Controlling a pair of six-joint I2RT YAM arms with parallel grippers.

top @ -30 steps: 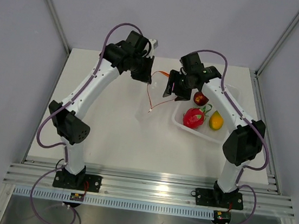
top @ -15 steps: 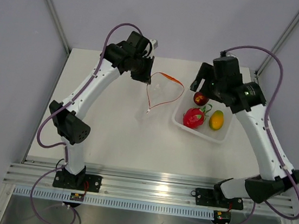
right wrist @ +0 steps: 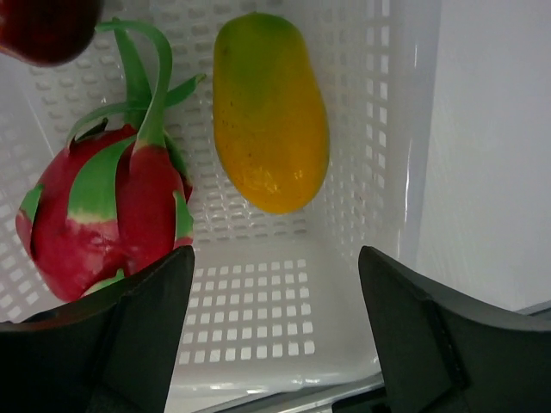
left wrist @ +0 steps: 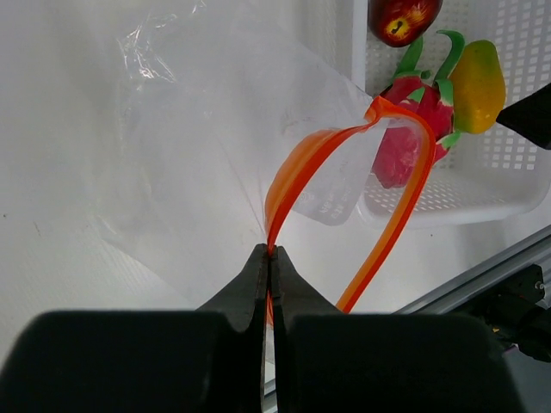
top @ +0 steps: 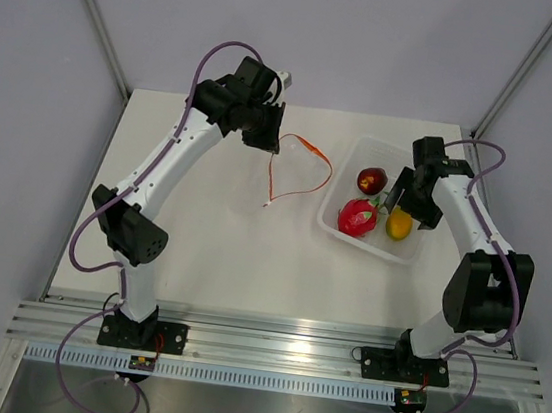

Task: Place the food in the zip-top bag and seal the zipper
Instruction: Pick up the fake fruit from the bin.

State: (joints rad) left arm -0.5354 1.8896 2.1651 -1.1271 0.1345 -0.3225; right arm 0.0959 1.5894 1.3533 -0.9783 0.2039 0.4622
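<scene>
My left gripper is shut on one lip of the zip-top bag, holding it up with the orange-red zipper gaping open in a loop. The three toy fruits lie in the white perforated tray: the dark red round one, the pink-red one with green leaves, the yellow-orange oval one. My right gripper is open and empty, low over the tray just short of the yellow-orange fruit.
The tray stands at the table's right side near the right rail. The bag's clear body hangs down to the table beside the tray's left wall. Metal rails run along the near edge.
My right arm let go of the bag's mouth, swung right and came down over the tray by the yellow-orange fruit. The zipper loop sagged a little. My left gripper has kept its hold.
</scene>
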